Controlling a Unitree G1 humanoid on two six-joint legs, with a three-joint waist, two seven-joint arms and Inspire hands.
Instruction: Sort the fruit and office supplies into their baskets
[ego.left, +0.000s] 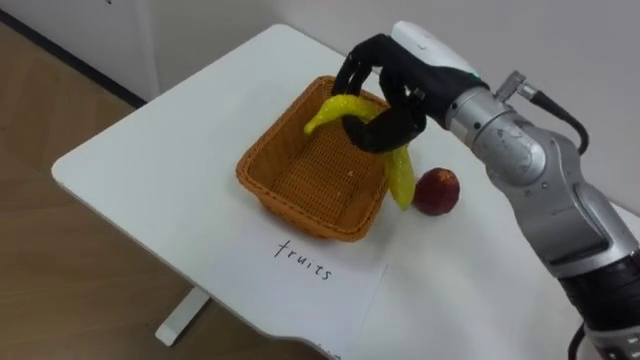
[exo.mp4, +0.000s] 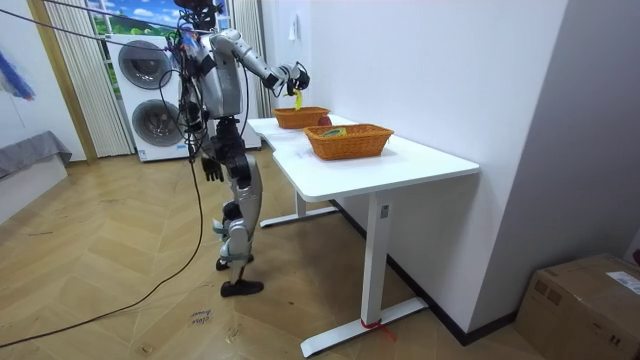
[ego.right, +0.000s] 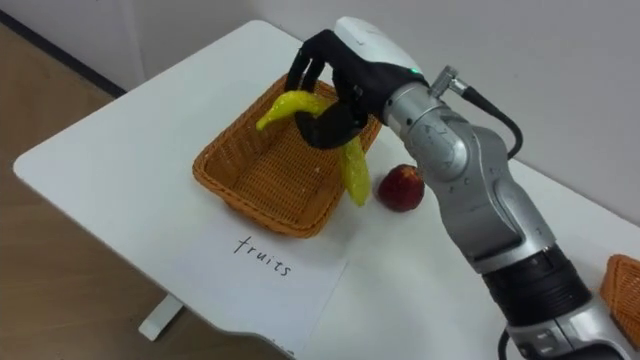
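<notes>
1. Left eye view: the right hand has its dark fingers curled round the middle of the curved yellow banana. It's holding it up over the woven orange wicker basket right below the hand, I'd guess lining up a drop.
2. Right eye view: the banana's long axis slants. One tip pokes out left of the hand over the basket. The other hangs below the hand, past the rim, towards the round red apple on the white bench.
3. Room view: the left hand just hangs at the robot's side.
</notes>
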